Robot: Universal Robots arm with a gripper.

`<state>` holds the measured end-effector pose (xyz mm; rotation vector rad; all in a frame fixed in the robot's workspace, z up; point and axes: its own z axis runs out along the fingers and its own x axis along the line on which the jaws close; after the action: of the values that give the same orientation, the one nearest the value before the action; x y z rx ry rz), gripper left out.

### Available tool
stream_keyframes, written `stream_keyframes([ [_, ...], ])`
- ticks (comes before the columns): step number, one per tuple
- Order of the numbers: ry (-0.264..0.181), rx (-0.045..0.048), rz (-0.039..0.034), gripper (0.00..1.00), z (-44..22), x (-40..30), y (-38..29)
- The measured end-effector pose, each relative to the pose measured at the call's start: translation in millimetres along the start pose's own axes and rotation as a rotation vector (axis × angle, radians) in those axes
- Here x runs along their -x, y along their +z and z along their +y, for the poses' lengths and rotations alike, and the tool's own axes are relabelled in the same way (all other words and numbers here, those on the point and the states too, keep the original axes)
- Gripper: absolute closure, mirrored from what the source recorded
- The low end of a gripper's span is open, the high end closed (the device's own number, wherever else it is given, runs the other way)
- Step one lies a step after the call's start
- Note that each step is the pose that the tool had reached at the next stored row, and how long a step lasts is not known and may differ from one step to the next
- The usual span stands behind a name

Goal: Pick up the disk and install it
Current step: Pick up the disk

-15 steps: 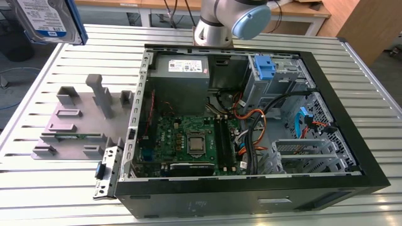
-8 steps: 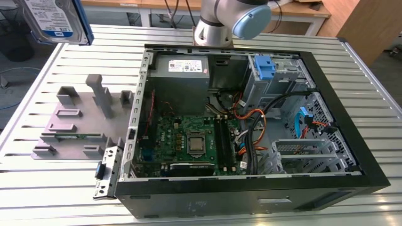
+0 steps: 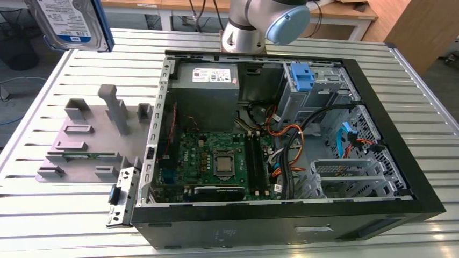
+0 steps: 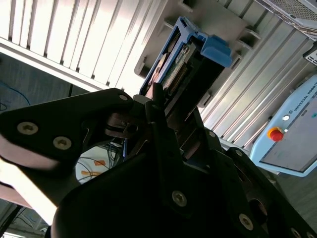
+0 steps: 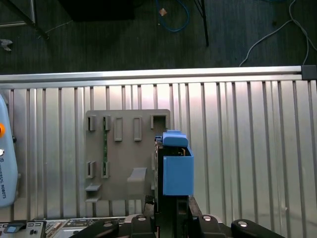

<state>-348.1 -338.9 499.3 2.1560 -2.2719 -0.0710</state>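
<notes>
The disk (image 3: 72, 21), silver-grey with a white-and-blue label and a blue bracket, hangs high above the table's far corner at the exterior view's left, partly cut off by the picture's edge. In both wrist views it stands edge-on between my black fingers, blue bracket outward: disk (image 4: 184, 57), disk (image 5: 177, 168). My gripper (image 4: 166, 106) is shut on it, gripper (image 5: 171, 206). Below the held disk lies a grey holder plate (image 5: 124, 148) on the slatted table.
An open computer case (image 3: 423, 204) lies on the aluminium table, with a motherboard (image 3: 215, 161), a grey power supply (image 3: 208, 80) and a drive bay with a blue latch (image 3: 305, 78). The grey holder plate (image 3: 86, 140) sits beside the case. The arm's base (image 3: 251, 29) stands behind.
</notes>
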Motion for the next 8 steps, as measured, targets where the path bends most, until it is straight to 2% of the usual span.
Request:
stream_keyframes([
  [8,0.000,0.0000,0.0000,0.65,-1.0,0.2,-2.7],
])
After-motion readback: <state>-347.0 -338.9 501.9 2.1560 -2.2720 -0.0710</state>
